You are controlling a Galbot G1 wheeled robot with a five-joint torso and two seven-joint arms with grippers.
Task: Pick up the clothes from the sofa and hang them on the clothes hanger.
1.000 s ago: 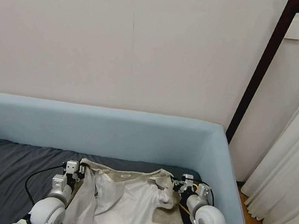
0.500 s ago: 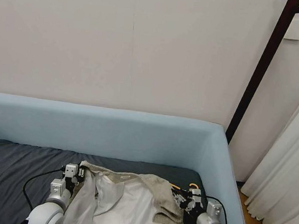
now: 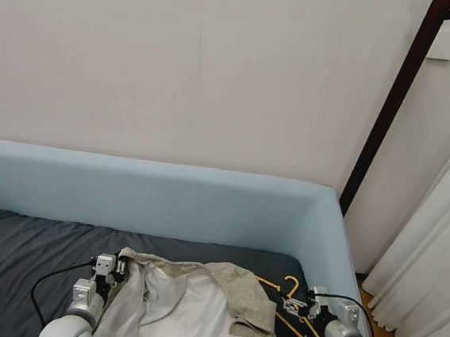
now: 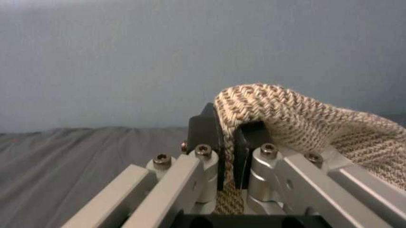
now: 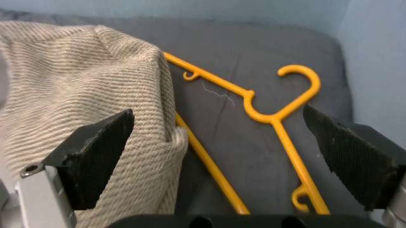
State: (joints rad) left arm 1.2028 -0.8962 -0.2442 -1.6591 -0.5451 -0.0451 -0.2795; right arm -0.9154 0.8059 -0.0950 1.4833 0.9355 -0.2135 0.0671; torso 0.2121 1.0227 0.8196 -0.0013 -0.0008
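Note:
A beige knitted garment (image 3: 188,304) with a pale lining lies on the dark grey sofa seat (image 3: 10,251). My left gripper (image 3: 112,267) is shut on the garment's left shoulder edge; in the left wrist view the knit (image 4: 285,123) is pinched between the black pads (image 4: 212,137). An orange clothes hanger (image 3: 298,323) lies on the seat right of the garment, partly under its edge. In the right wrist view the hanger (image 5: 266,114) lies beside the knit (image 5: 82,90). My right gripper (image 3: 295,305) is open above the hanger, holding nothing.
The light blue sofa back (image 3: 166,199) and right armrest (image 3: 336,259) fence in the seat. A dark door frame (image 3: 390,105) and white curtain (image 3: 429,284) stand to the right. A plain wall rises behind.
My right gripper has let go of the garment's right shoulder and drawn away to the right, uncovering the orange hanger. The garment's right side has dropped. The left gripper keeps its hold.

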